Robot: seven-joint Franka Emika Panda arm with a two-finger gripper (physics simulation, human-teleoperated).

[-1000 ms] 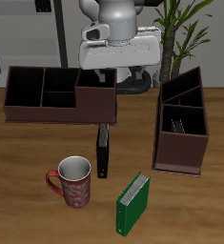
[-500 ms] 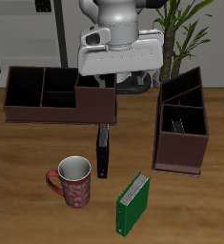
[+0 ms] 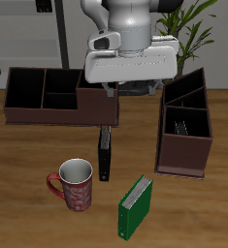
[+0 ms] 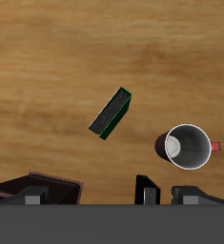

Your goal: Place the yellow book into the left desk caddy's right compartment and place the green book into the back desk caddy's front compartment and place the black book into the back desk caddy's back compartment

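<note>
My gripper [image 3: 131, 92] hangs open and empty high over the table's back, above the back desk caddy's [image 3: 28, 108] taller end; its fingertips [image 4: 194, 195] stand wide apart. The slim black book [image 3: 105, 153] stands upright on the table just in front of that caddy and shows below the gripper [image 4: 113, 197] as the black book [image 4: 144, 188]. The green book [image 3: 135, 206] stands upright near the front edge and appears as the green book [image 4: 111, 112] in the wrist view. A pale yellow book [image 3: 182, 126] sits inside a pocket of the left desk caddy [image 3: 183, 160].
A red patterned mug [image 3: 73, 184] stands beside the black book, toward the front edge, and also shows as the mug [image 4: 187, 146] in the wrist view. A potted plant [image 3: 188, 24] rises behind the left desk caddy. The back caddy's low pockets [image 3: 43, 87] hold nothing.
The hand has swung sideways toward the left desk caddy and come a little nearer the camera. The books, the mug and both caddies have stayed in place.
</note>
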